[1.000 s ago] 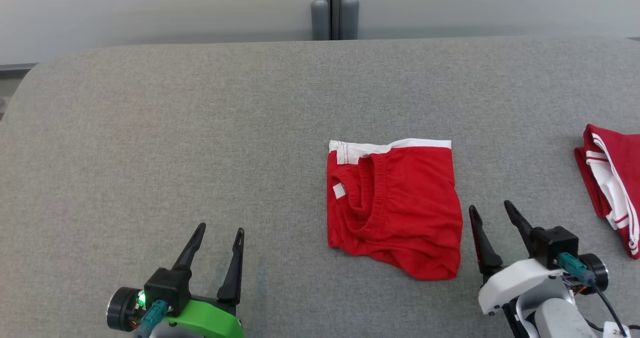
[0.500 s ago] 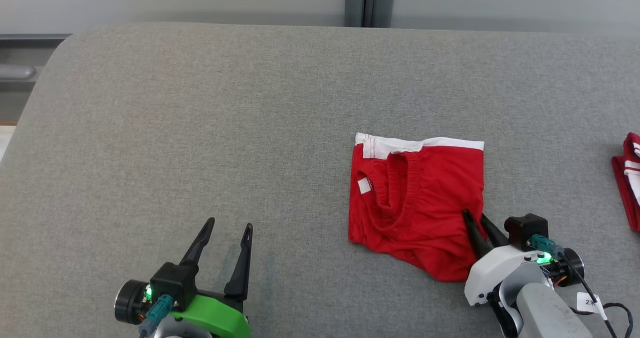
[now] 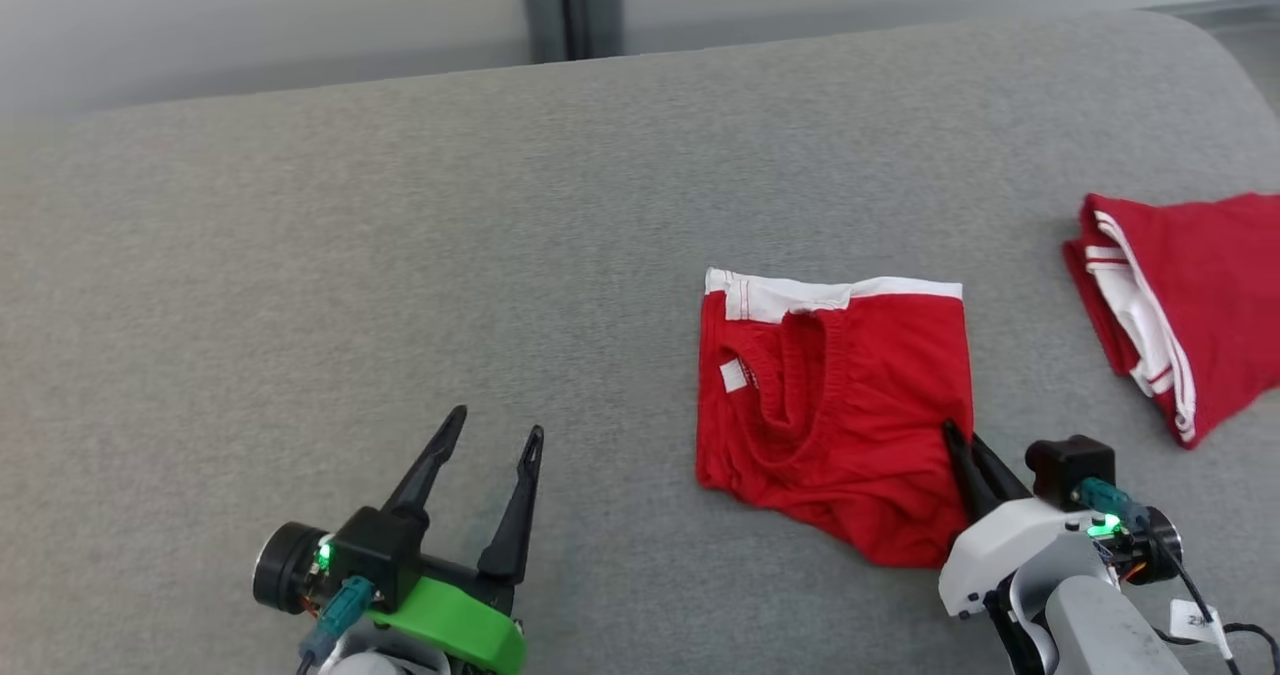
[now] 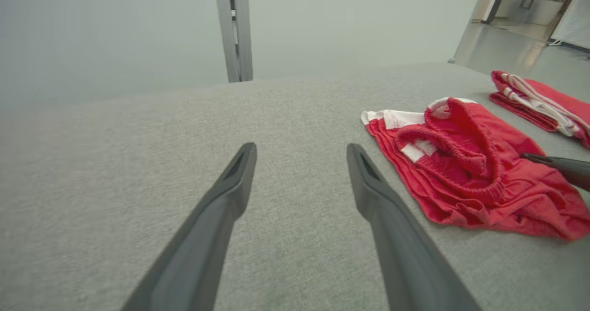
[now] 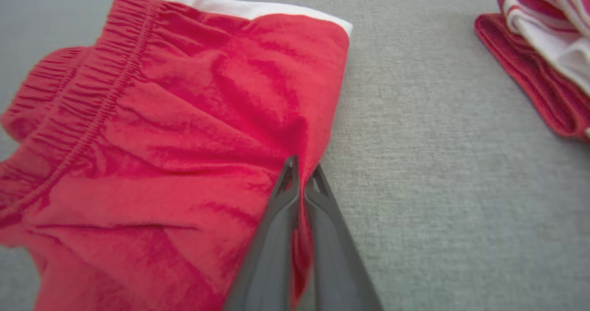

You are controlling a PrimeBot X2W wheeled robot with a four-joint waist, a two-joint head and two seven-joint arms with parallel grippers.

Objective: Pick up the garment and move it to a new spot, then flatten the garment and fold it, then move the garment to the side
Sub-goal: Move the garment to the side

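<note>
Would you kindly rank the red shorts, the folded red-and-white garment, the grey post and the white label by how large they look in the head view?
1. red shorts
2. folded red-and-white garment, though the picture's edge cuts it off
3. grey post, farther away and cut off too
4. white label

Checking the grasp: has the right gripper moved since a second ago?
Yes. Right gripper moved left, from beside the red shorts onto their right edge, jaws shut.

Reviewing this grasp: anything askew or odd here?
The red shorts lie rumpled, not flat: waistband bunched across the middle, lower edge crooked. The right gripper is shut on their right edge.
</note>
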